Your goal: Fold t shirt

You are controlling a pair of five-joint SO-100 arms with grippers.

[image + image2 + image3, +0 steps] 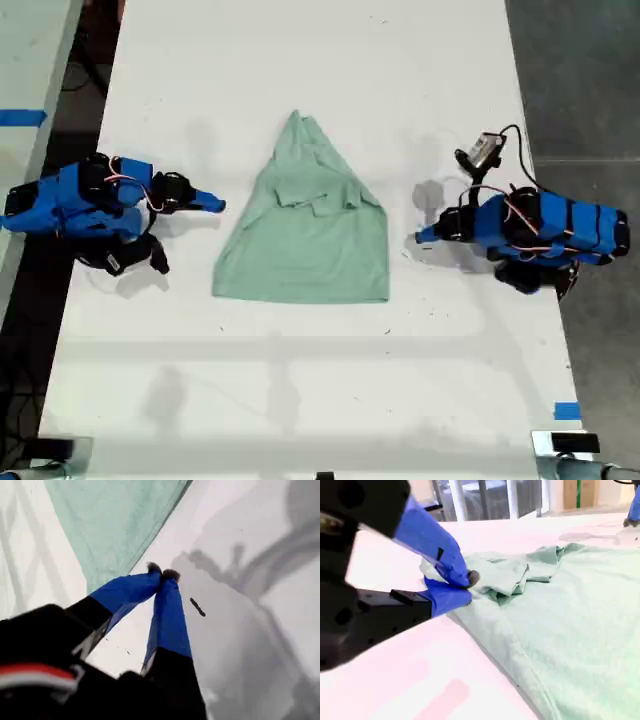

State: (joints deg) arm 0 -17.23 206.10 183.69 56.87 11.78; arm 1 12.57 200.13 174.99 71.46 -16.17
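On the white desk point(300, 390), the t shirt point(310, 250) lies flat midway between the two arms, its pointed end toward the exterior view's top and its straight hem toward the bottom, with folded fabric bunched near its middle. My first gripper point(420, 238) rests at the exterior view's right, just off the shirt's edge, jaws together on nothing. My second gripper point(220, 205) sits at the exterior view's left, near the slanted edge, jaws likewise together and empty.
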